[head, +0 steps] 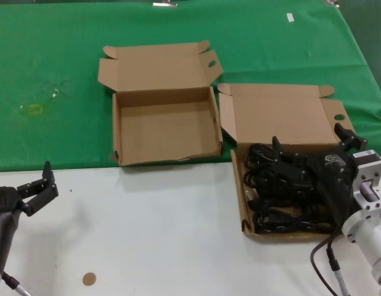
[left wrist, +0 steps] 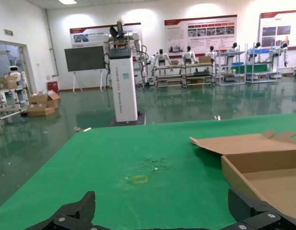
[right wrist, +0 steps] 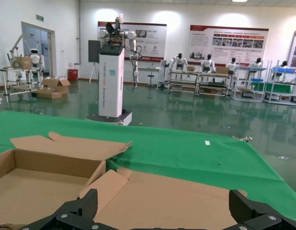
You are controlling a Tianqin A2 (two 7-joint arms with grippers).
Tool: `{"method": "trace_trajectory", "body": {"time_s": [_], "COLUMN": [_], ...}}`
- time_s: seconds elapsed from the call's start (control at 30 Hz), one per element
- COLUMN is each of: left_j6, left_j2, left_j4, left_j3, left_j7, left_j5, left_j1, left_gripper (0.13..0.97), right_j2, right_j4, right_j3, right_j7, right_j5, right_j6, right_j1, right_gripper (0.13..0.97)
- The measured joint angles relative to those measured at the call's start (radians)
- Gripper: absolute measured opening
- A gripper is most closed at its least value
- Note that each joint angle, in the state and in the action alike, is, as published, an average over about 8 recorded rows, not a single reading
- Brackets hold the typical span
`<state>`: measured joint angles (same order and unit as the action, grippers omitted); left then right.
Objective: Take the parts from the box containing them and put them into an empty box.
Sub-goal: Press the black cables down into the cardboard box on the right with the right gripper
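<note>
The parts, black coiled cables (head: 274,200), lie in the box containing them (head: 277,117), a cardboard tray at the right with its lid folded back. My right gripper (head: 311,142) hovers open just above those cables, holding nothing; in its wrist view the right gripper (right wrist: 165,206) faces the flat lid (right wrist: 181,194). The empty box (head: 166,129) stands open to the left of it, and also shows in the right wrist view (right wrist: 33,189) and the left wrist view (left wrist: 272,175). My left gripper (head: 41,185) waits open at the near left, over the white table (left wrist: 165,206).
Green cloth (head: 55,68) covers the back of the table, with a yellowish mark (head: 35,109). The front is white surface (head: 147,234) with a small brown disc (head: 89,279). The two boxes stand side by side, almost touching.
</note>
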<state>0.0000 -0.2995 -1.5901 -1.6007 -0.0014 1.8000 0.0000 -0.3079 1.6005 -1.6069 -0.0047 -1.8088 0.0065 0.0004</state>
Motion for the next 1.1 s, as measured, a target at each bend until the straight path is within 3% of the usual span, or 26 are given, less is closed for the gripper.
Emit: {"method": "trace_trajectory", "body": {"time_s": [1.1], "left_j6": [0.0], "left_j2": [0.0], "left_j4": [0.0], "left_j3": [0.0], "left_j7": [0.0], "left_j5": [0.0], "left_j1": [0.0], "left_gripper": [0.963], "right_j2": [0.0], "right_j4": [0.0], "right_j3": [0.0], "right_j7": [0.0], "right_j5": [0.0], "right_j6": [0.0], "right_j1": [0.0], "right_gripper": [0.966]}}
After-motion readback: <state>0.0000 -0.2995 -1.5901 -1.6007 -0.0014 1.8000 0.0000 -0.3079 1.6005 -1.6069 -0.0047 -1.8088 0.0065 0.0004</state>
